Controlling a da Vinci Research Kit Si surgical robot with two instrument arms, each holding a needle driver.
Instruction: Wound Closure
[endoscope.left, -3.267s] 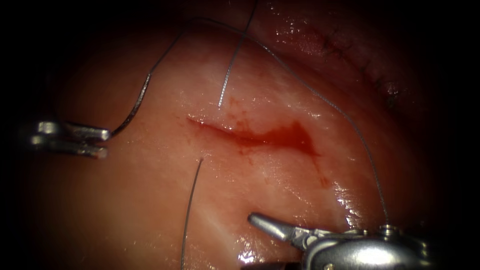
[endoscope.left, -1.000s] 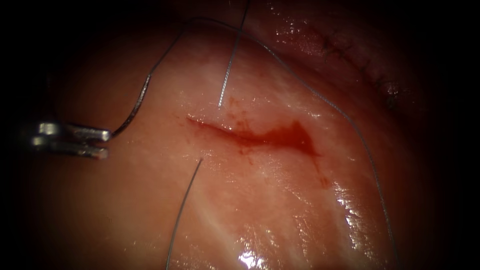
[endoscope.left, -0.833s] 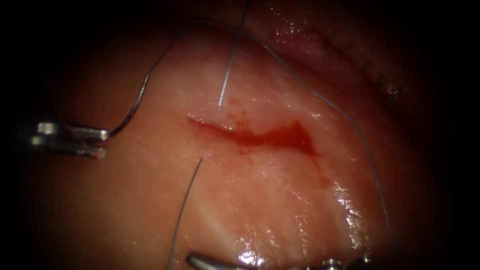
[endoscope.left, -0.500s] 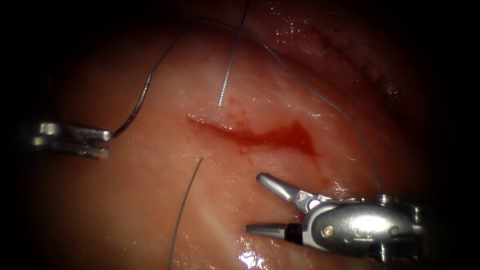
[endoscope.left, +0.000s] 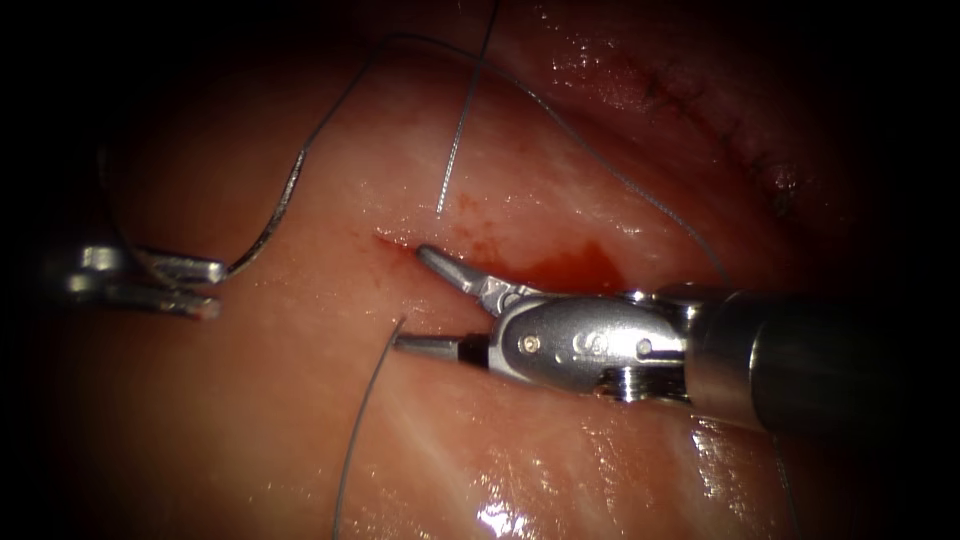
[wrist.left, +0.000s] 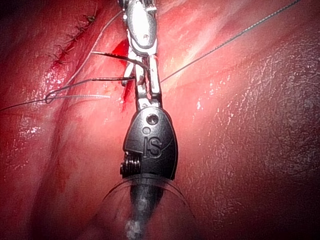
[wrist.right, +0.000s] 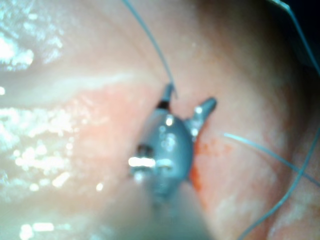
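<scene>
My left tool (endoscope.left: 205, 285) sits left of the cut (endoscope.left: 400, 243), shut on the curved needle (endoscope.left: 270, 215) at about mid-curve; the needle is out of the tissue. The left wrist view has the same jaws (wrist.left: 145, 75) with the needle's (wrist.left: 112, 56) two ends sticking out. Thread (endoscope.left: 455, 140) goes into the tissue (endoscope.left: 300, 420) above the cut's left end and comes out below it as a second strand (endoscope.left: 365, 420). My right tool (endoscope.left: 408, 298) is open across that left end and holds nothing; its lower jaw lies by the thread's exit. The right wrist view has these open jaws (wrist.right: 189, 99).
Red fluid (endoscope.left: 575, 268) pools in the cut behind the right tool. A long thread loop (endoscope.left: 620, 180) runs from the needle's tail over the top toward the right tool's shaft. An older stitched line (endoscope.left: 720, 120) lies at the upper right.
The right tool left the picture, then came back in from below. It moved up and left to the cut's left end with its jaws open. The left tool and needle stayed put.
</scene>
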